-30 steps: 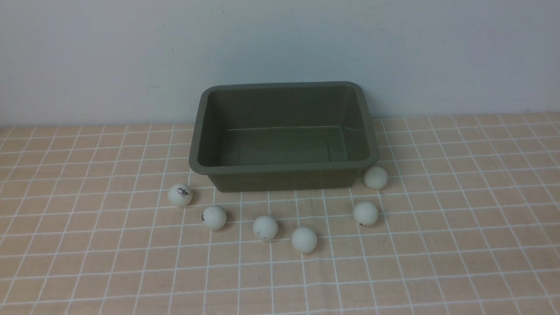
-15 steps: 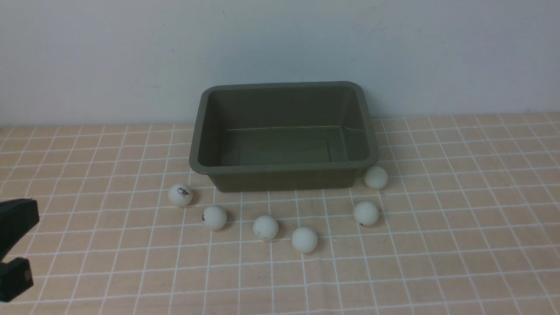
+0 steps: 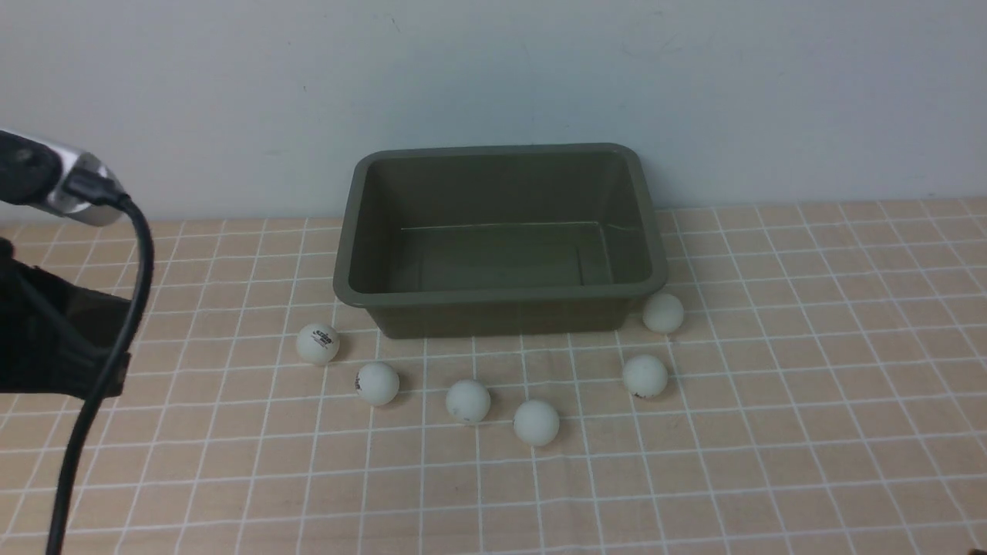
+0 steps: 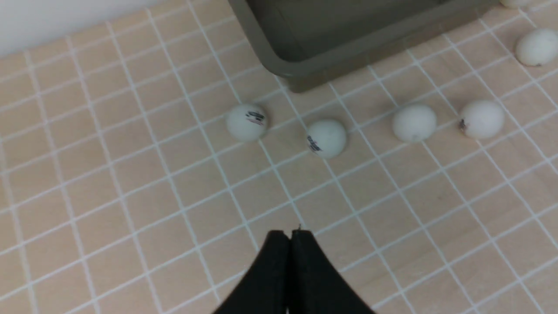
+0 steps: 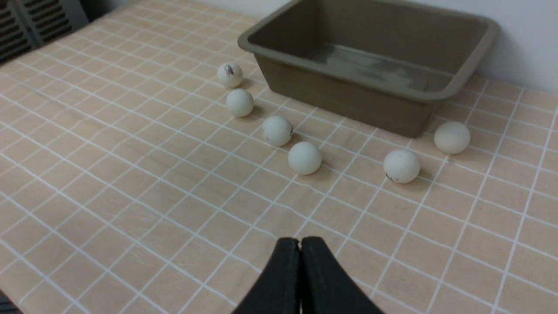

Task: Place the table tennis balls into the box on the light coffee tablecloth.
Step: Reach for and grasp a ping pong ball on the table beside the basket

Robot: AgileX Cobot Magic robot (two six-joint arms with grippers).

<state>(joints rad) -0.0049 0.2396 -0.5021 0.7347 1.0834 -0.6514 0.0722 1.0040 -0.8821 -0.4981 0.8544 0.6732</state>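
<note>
The olive-grey box (image 3: 501,295) stands empty on the light coffee tablecloth (image 3: 771,432) against the back wall. Six white table tennis balls lie in an arc before it: the leftmost (image 3: 318,344) with a logo, three more (image 3: 377,383) (image 3: 467,401) (image 3: 536,422) in front, and two (image 3: 645,375) (image 3: 662,313) by the box's right front corner. My left gripper (image 4: 290,233) is shut and empty above the cloth, short of the two logo balls (image 4: 246,122) (image 4: 326,138). My right gripper (image 5: 300,240) is shut and empty, well short of the balls (image 5: 304,157).
My left arm (image 3: 62,339) with its black cable (image 3: 116,362) fills the left edge of the front view. A pale wall (image 3: 493,77) rises directly behind the box. A dark slatted object (image 5: 35,22) stands beyond the cloth's far corner in the right wrist view.
My left arm has come into the front view from the left edge, now showing its body and cable. The balls and box have not moved.
</note>
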